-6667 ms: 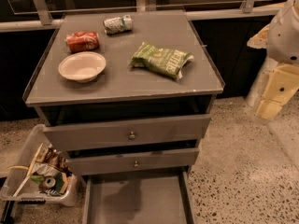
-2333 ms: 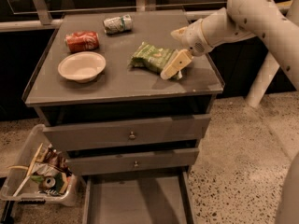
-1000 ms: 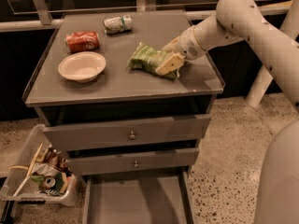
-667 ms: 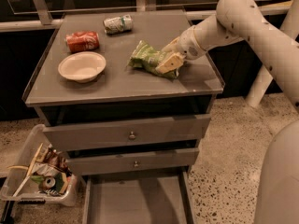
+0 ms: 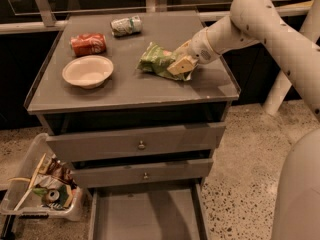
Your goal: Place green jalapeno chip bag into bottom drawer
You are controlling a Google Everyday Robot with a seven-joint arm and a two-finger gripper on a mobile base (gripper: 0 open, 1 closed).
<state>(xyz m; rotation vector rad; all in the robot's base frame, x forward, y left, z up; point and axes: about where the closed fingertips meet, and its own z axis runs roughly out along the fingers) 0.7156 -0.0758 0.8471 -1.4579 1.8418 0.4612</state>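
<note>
The green jalapeno chip bag (image 5: 154, 59) lies crumpled on the right half of the grey cabinet top (image 5: 130, 91), its left end tipped up a little. My gripper (image 5: 180, 65) comes in from the right and is down on the bag's right end, its tan fingers closed on the foil. The bag still rests on the top. The bottom drawer (image 5: 145, 216) stands pulled out at floor level below the cabinet front, its flat grey floor bare.
A white bowl (image 5: 87, 70), a crushed red can (image 5: 88, 43) and a crushed green-white can (image 5: 126, 25) sit on the left and back of the top. Two upper knobbed drawers (image 5: 141, 145) are shut. A clear bin of trash (image 5: 42, 189) stands at lower left.
My gripper has come in from the right and down to the bag's right end. The bag has bunched up and its left end has risen slightly.
</note>
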